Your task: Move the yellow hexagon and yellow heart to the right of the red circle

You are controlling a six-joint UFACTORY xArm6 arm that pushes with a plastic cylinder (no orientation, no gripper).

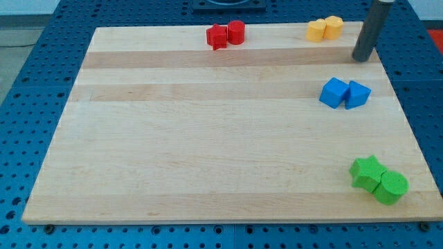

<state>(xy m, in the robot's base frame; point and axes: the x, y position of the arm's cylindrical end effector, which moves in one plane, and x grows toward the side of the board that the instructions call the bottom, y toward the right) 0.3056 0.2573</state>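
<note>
The tip [360, 59], a bare rod with no gripper fitted, is positioned right of the touching yellow hexagon [334, 26] and yellow heart [317, 30]; the red circle [236, 32] lies further left.

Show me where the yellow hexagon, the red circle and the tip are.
yellow hexagon [334, 26], camera view, top face.
red circle [236, 31], camera view, top face.
my tip [360, 59], camera view, rod's lower end.

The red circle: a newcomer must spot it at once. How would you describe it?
Look along the wooden board's top edge, left of centre, where two red blocks touch. The red circle is the right one, round-topped, while the red star beside it has points.
</note>
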